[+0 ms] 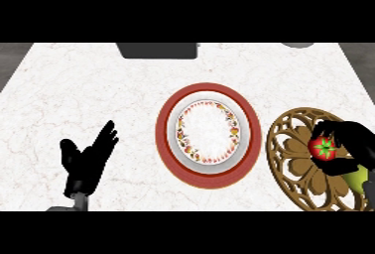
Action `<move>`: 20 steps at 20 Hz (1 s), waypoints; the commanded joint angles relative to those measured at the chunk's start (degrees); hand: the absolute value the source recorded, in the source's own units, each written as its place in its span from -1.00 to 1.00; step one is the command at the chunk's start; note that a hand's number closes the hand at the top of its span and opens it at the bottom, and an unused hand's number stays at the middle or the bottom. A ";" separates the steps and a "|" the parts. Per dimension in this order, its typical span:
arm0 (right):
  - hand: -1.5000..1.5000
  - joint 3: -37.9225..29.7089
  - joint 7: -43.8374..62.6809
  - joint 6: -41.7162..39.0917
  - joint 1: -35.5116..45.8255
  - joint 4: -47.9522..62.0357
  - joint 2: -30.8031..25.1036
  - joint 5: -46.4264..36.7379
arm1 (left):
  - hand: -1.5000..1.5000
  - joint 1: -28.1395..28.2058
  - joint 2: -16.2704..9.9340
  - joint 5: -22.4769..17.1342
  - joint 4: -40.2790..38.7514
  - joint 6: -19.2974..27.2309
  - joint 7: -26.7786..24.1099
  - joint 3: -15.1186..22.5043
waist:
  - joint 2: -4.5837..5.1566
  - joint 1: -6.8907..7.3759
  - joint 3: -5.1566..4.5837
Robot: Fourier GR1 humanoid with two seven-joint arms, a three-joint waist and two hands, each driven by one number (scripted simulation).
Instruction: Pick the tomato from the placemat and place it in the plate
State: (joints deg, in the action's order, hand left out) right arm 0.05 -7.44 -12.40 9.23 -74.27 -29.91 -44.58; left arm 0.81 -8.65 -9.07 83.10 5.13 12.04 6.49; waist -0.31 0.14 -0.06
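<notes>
Left hand: nearest the front edge of the counter (88, 79), on my left side, my left hand (86, 158) rests with fingers straight and spread, pointing up and away from me; it holds nothing.
Right hand: my right hand (343, 149) is at the counter's right edge, fingers and thumb curled around the tomato (323, 148).
Tomato: red with a green stem star, it sits inside my right hand's curl, over the right part of the placemat (300, 158); I cannot tell whether it touches the mat or is just above it.
Placemat: a round, golden-brown openwork mat with a flower-like cutout pattern, lying at the right front of the counter, partly cut off by the view's edge.
Green object: a yellow-green shape (356, 177) shows just under my right hand; I cannot tell what it is.
Plate: a white plate (209, 130) with a floral ring, set on a wider red-rimmed disc, lies mid-counter, just left of the placemat and well apart from my left hand.
Back edge: a dark grey block (159, 50) sits at the counter's far edge.
</notes>
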 commanded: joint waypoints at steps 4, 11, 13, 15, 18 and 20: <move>1.00 11.50 15.10 10.15 -0.43 -14.06 21.20 -6.40 | 0.00 0.42 0.13 0.57 -0.83 0.38 0.92 0.12 | -0.56 0.01 -0.26; 1.00 24.74 28.75 21.77 3.77 -17.28 29.63 -14.20 | 0.00 -0.35 0.19 0.50 -1.43 -0.93 1.55 1.27 | -1.24 2.70 -0.34; 1.00 28.29 33.96 25.85 4.21 -19.17 29.74 -16.63 | 0.00 0.15 0.76 1.16 -1.88 -0.60 1.40 2.11 | -1.46 2.25 -0.30; 1.00 31.84 39.77 29.80 3.80 -20.57 29.80 -17.42 | 0.00 -0.43 0.00 0.85 -1.69 -0.93 1.38 1.33 | -1.43 2.23 -0.19; 1.00 35.82 48.78 36.99 3.57 -22.44 29.85 -20.50 | 0.00 0.25 0.90 0.99 -1.71 -0.23 1.59 1.75 | -1.33 1.74 -0.10; 1.00 38.84 54.78 41.90 3.53 -22.61 29.87 -22.82 | 0.00 -0.78 1.32 0.73 -1.61 -0.45 0.94 1.69 | -0.97 1.29 -0.12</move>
State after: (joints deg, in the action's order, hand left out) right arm 33.46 37.26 21.44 13.10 -95.24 -0.49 -63.78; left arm 0.36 -8.05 -8.28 82.09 4.51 13.07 7.96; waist -1.57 2.03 -0.14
